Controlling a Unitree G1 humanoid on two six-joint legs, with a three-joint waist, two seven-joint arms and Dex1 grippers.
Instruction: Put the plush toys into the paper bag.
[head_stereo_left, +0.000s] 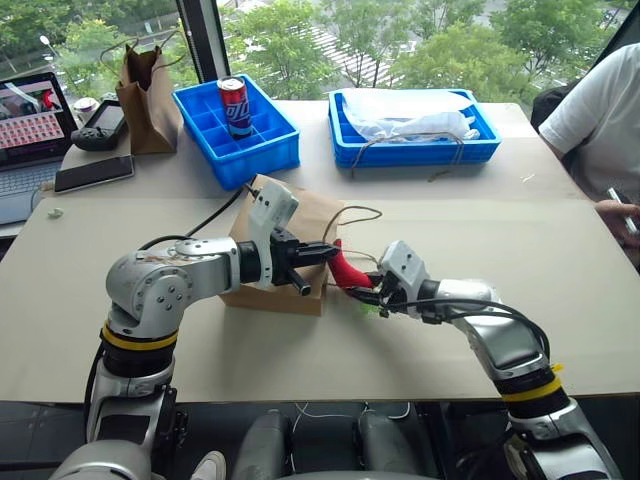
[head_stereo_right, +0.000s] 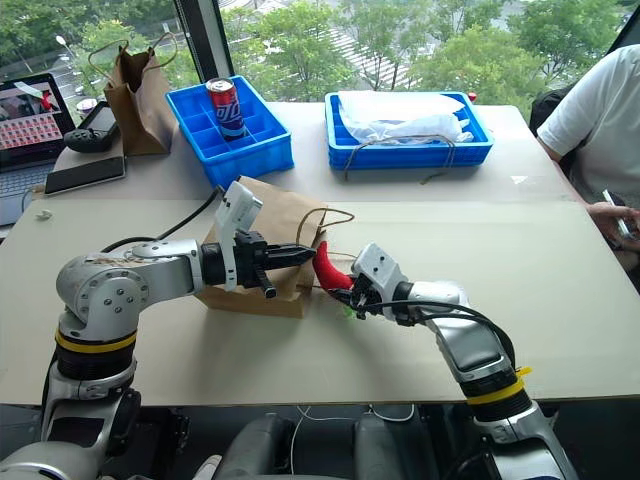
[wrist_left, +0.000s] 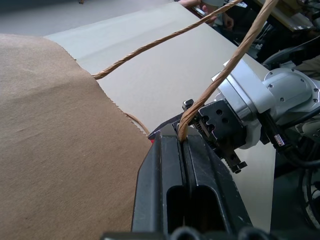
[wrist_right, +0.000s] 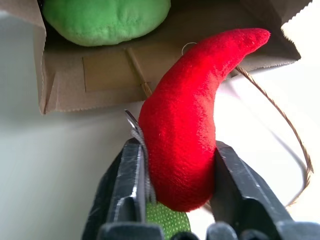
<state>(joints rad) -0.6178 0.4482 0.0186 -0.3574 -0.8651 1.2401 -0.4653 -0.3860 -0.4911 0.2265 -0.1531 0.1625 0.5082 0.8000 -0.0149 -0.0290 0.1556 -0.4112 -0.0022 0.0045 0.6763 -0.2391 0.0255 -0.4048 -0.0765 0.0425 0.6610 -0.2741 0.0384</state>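
- Twine handle (wrist_left: 220, 80) of the paper bag (head_stereo_left: 300, 225) is sitting pinched in the left gripper (wrist_left: 183, 150), whose two black fingers are pressing together on it.
- Paper bag is lying on its side on the table (head_stereo_left: 480, 250), its mouth facing the right gripper (wrist_right: 175, 170).
- Right gripper is clamping the red chili pepper (wrist_right: 185, 135) across its thick end, one finger on each side, with the green stem (wrist_right: 167, 220) showing between the fingers.
- Pointed tip of the pepper is reaching to the edge of the bag's mouth.
- Bright-green plush toy (wrist_right: 105, 20) is already lying inside the bag.
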